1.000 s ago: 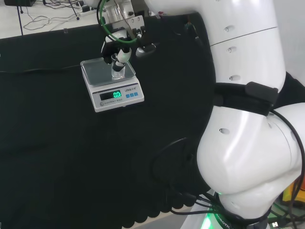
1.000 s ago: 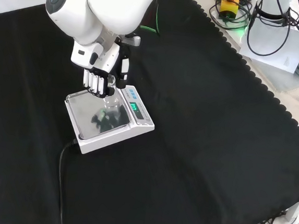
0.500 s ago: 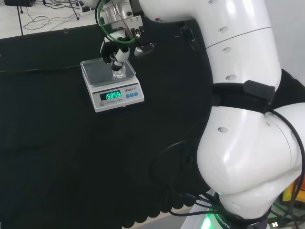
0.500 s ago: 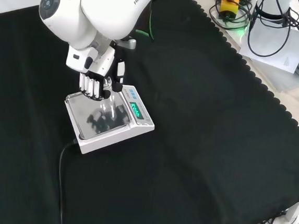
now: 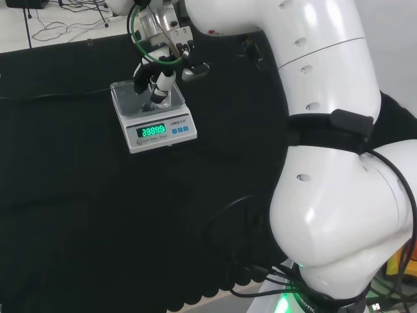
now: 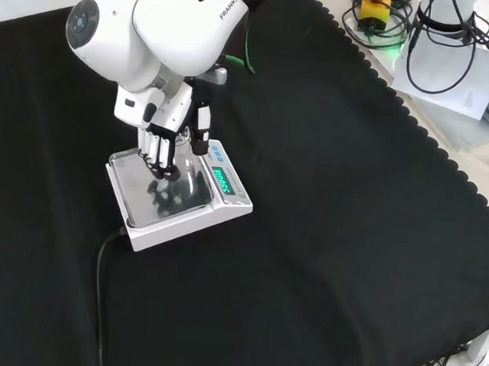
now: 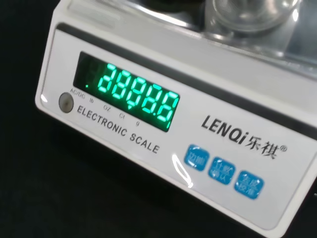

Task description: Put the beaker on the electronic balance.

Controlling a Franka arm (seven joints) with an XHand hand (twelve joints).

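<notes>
A clear beaker [image 5: 160, 99] stands on the steel pan of the electronic balance [image 6: 173, 220], hard to make out against the reflective metal: in the front view it all but vanishes behind the hand [image 6: 164, 140], and in the wrist view only its glass base [image 7: 252, 12] is seen, cut off at the frame's edge above the scale's face. The hand [image 5: 156, 81] is curled round the beaker, its fingers [image 6: 158, 151] pointing down at the pan and the thumb [image 6: 200, 133] on the side toward the display; whether the pads press the glass or merely flank it cannot be told. Compared with half a second ago, the green display [image 7: 130, 96] has lit with a fuller row of blurred digits, and in the front view the hand sits lower over the pan, the big white link [image 6: 146, 33] lower as well. The arm reaches from the view's top in the front view, wrist bent down over the balance, which rests on the black cloth [image 6: 336, 208] with its power cable [image 6: 101, 290] trailing toward the view's bottom edge. A green cable [image 5: 140, 39] loops beside the wrist in the head view.
</notes>
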